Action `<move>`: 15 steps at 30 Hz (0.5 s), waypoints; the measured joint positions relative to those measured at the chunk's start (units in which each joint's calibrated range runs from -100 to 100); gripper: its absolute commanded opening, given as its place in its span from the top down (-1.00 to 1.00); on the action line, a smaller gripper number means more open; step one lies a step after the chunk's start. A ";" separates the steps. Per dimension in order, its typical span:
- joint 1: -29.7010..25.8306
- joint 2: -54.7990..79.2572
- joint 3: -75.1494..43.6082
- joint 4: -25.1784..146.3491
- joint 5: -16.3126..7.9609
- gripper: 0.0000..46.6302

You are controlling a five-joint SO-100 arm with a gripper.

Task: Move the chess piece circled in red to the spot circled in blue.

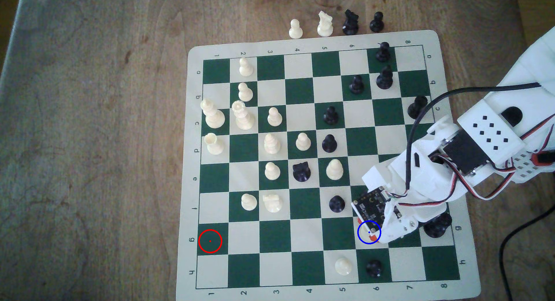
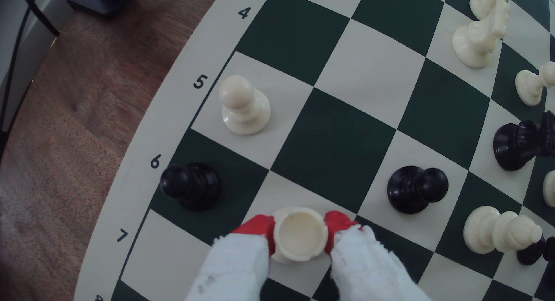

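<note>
The rook [image 2: 301,235] sits between the red fingertips [image 2: 259,229] over the blue-ringed square [image 1: 369,232], hemmed in loosely. A black pawn [image 2: 189,185] stands on the neighbouring dark square toward the board's edge, another black pawn [image 2: 417,188] one square off on the other side, and a cream pawn [image 2: 244,105] diagonally beyond. The green square [image 2: 333,148] straight ahead is bare. In the exterior view, a big black piece [image 1: 437,226] crowds the arm's underside.
</note>
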 measured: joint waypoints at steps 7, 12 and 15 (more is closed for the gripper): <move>0.07 0.17 0.00 0.00 0.00 0.40; 0.07 0.17 0.00 0.00 0.00 0.35; 0.07 0.17 0.00 0.00 0.00 0.34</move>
